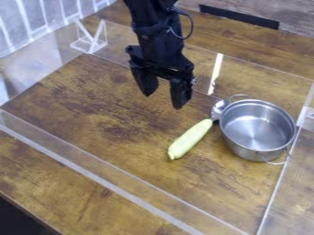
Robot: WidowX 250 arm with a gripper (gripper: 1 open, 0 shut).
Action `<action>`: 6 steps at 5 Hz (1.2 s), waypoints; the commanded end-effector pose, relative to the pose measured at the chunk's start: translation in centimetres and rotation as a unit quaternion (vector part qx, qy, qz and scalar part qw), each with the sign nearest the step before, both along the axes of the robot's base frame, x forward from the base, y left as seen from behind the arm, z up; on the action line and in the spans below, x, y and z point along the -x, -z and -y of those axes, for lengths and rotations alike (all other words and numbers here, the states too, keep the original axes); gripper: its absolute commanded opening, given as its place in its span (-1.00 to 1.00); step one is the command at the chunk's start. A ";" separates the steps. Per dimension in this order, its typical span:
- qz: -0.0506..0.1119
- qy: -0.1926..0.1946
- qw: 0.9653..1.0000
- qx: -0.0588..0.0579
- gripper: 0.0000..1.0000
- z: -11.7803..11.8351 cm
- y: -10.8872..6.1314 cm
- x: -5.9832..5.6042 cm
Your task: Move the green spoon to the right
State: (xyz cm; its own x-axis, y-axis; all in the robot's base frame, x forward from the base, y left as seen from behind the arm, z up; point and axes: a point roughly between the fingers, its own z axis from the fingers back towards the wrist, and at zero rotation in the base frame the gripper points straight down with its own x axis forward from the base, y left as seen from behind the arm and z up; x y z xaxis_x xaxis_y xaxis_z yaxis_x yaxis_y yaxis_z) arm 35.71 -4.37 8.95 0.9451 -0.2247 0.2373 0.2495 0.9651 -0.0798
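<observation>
The green spoon (193,138) is a pale yellow-green, corn-shaped piece lying slantwise on the wooden table, its silvery tip (218,110) pointing up-right against the steel pot. My black gripper (162,91) hangs above the table, up and to the left of the spoon, pointing steeply down. Its two fingers stand apart with nothing between them. It touches neither the spoon nor the pot.
A round shiny steel pot (256,128) sits right of the spoon. Clear acrylic walls (73,165) fence the work area. A clear stand (88,37) is at the back left, a white upright strip (216,73) behind the pot.
</observation>
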 end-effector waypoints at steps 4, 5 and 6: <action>0.001 0.119 0.992 -0.036 1.00 -2.8 -3.4 1.4; 0.002 0.085 0.995 -0.056 1.00 -4.1 -4.0 0.8; 0.013 0.046 0.995 -0.084 1.00 -6.0 -5.1 0.2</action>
